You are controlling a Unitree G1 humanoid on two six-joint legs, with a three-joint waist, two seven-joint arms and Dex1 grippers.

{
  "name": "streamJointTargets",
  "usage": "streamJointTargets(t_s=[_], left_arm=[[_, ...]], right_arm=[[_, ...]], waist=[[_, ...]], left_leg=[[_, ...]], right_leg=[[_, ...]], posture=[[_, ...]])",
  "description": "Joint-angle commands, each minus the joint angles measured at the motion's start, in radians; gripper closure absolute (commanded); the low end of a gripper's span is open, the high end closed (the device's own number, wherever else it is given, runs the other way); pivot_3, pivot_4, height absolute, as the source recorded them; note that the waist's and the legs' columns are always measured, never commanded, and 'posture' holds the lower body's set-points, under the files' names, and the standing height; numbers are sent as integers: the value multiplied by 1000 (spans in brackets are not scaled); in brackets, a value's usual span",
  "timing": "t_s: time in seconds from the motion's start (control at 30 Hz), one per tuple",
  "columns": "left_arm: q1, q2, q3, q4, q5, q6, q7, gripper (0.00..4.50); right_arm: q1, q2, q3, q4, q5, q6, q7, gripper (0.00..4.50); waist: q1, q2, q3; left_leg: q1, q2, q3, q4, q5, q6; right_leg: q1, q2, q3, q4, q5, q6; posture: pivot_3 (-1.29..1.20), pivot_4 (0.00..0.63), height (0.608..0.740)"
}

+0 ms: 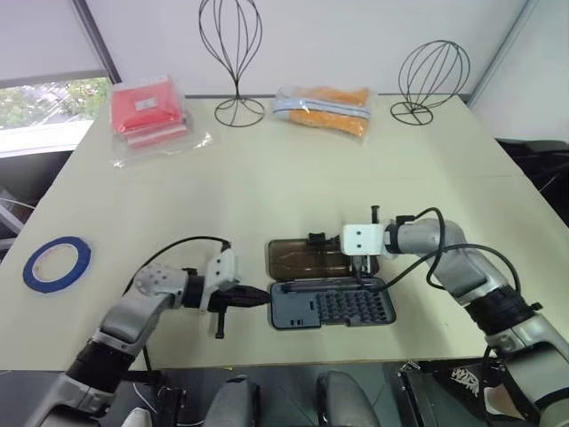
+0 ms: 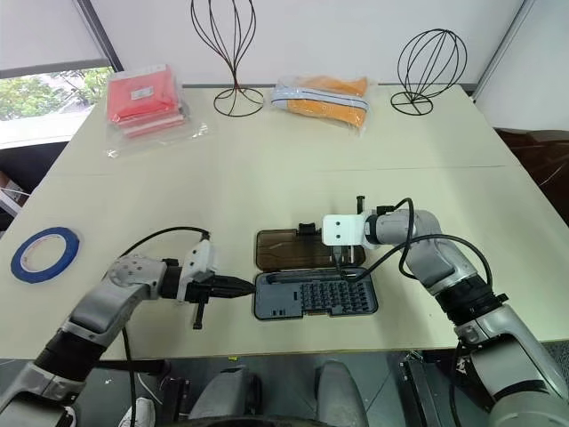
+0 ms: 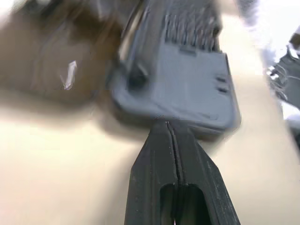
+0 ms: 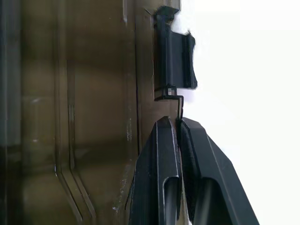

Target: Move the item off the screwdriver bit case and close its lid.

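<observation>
two halves of the screwdriver bit case [image 1: 331, 305] lie open flat near the front edge of the table [image 1: 293, 169]: bit tray toward you, the lid [image 1: 307, 256] folded back behind it, smoky brown, latch tab on its far edge. the item, the blue tape roll [image 1: 56, 263], already sits well apart at the table's left edge, so what's left for you is the closing.

risks, as i judge them: the case looks light and nothing pins the tray. a push on the lid's far edge could slide the whole case toward the table's front edge instead of swinging the panel over. watch the bits too; a hard flip could jolt them loose.

left claw [image 1: 264, 294]: fingers pressed together, empty, tip at or just beside the tray's left end; contact not certain. right claw [image 4: 178, 123]: also closed, gripping the rim of the lid's far edge just beside the latch tab [image 4: 176, 63].
</observation>
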Motion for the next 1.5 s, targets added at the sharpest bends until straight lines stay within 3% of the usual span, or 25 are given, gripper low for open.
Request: streamJointTargets(t_s=[0.03, 0.27, 0.5, 0.93, 1.5], left_arm=[[-46, 12, 117, 6, -86, 79, 25, 4500], [-176, -25, 234, 166, -102, 130, 129, 4500], [-276, -98, 221, 333, -36, 60, 184, 4500], [-402, -215, 98, 564, 69, -52, 55, 4500], [-571, -352, 100, 835, 138, -203, -4, 4500]], right_arm=[[18, -3, -68, -83, -65, 74, -84, 4464], [67, 22, -83, -226, -111, 177, -114, 4464], [78, 31, -85, -304, -158, 209, -127, 4464], [114, 46, -78, -437, -206, 270, -110, 4464], [139, 67, -63, -488, -232, 287, -84, 4464]], waist=[[0, 0, 2], [2, 0, 6], [0, -1, 9], [1, -1, 9], [1, -2, 9]], left_leg=[[-4, 0, 0, 1, 0, 0], [-5, -6, -1, 2, 0, 0], [-5, -6, -1, 1, 0, 0], [-6, -7, 0, 1, 0, 0], [-6, -8, 0, 2, 0, 0]], right_leg=[[-4, 0, 0, 1, 0, 1], [-4, 1, -1, 1, 1, 2], [-4, 1, -2, 0, 2, 4], [-4, 1, -2, 0, 2, 5], [-3, 1, -3, 0, 2, 5]], posture=[[0, 150, 740], [0, 150, 740], [0, 150, 740], [0, 150, 740], [0, 150, 740]])
